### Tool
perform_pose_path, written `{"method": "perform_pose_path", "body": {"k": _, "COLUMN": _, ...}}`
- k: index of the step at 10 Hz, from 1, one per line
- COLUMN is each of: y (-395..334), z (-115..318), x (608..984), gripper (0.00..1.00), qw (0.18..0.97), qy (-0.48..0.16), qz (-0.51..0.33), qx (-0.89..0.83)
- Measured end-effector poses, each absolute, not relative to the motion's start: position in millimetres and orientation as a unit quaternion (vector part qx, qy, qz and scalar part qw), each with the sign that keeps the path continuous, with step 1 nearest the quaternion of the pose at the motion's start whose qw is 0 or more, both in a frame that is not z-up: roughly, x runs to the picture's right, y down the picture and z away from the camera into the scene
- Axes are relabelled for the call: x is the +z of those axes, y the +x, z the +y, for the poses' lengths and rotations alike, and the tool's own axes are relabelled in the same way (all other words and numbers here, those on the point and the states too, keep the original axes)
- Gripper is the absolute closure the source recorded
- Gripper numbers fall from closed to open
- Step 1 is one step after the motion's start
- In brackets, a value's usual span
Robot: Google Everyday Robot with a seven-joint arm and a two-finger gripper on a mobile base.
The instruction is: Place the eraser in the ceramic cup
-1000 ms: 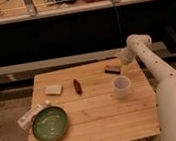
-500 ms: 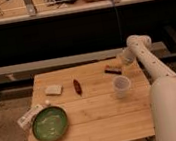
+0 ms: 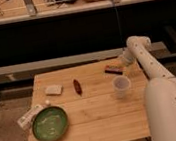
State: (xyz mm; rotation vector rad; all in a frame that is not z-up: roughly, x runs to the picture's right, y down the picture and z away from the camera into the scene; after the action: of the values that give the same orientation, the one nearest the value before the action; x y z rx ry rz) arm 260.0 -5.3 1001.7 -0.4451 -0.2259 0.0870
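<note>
The eraser [image 3: 113, 70] is seen lying far right on the table [image 3: 94, 119], just beyond the cup [image 3: 121, 85], not yet placed. The gripper [image 3: 123, 62] is held beside it (its grip cannot be told).

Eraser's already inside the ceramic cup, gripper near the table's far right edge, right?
No: the eraser lies on the table just beyond the ceramic cup, not inside it. The gripper is near the table's far right edge, per the camera view.
</note>
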Motion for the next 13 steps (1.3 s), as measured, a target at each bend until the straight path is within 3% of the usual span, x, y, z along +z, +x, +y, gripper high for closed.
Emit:
{"method": "perform_pose_path", "body": {"k": 4, "y": 260.9, "z": 6.0, "x": 1010.4, "gripper": 0.21, "qw": 0.964, "qy": -0.239, "qz": -0.112, "qx": 0.042}}
{"method": "perform_pose_path", "body": {"k": 12, "y": 257.3, "z": 18.7, "x": 1017.3, "gripper": 0.98, "qw": 0.956, "qy": -0.266, "qz": -0.118, "qx": 0.029}}
{"method": "perform_pose_path", "body": {"k": 13, "y": 256.3, "z": 16.0, "x": 1015.1, "gripper": 1.00, "qw": 0.956, "qy": -0.268, "qz": -0.118, "qx": 0.028}}
